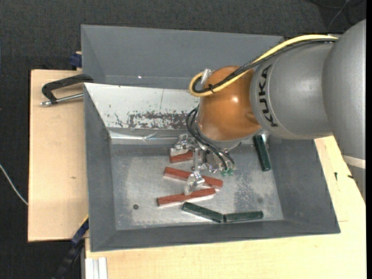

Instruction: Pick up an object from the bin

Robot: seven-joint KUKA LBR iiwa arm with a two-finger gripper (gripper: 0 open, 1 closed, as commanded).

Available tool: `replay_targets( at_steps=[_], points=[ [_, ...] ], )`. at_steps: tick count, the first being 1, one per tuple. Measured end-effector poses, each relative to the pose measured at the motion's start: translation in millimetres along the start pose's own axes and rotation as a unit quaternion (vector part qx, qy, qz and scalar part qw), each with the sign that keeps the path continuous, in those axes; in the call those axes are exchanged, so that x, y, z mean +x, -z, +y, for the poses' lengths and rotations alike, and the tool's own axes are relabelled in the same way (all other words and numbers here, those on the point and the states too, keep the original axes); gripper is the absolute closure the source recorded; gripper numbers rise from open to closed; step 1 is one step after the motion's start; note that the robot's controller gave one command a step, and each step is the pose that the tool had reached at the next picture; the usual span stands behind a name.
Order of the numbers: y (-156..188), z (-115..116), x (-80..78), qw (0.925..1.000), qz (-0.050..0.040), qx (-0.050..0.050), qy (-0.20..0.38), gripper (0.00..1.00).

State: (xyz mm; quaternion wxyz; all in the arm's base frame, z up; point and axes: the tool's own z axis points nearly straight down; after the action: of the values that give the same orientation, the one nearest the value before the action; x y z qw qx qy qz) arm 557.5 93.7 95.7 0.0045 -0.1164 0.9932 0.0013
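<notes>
Grey metal bin (pixel 99 173): we note a thinly covered floor. The arm (pixel 302 92) enters from the right, with its orange wrist cover (pixel 226 106) above the bin's middle. The gripper (pixel 196 178) is down in a loose cluster of red-brown bars (pixel 185 199) at mid-floor, its tip at one short bar (pixel 211 182) of that cluster. We cannot tell whether it is released or clenched. Two dark green bars (pixel 202 211) lie end to end near the front wall. A third green bar (pixel 262 153) lies at the right.
</notes>
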Motion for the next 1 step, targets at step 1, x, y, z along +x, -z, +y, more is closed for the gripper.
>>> replay_targets(
  at_steps=[1],
  points=[
    [-2.0, -10.6, 0.5, 0.9998, -0.0041, -0.005, 0.020, 0.00]
  ],
)
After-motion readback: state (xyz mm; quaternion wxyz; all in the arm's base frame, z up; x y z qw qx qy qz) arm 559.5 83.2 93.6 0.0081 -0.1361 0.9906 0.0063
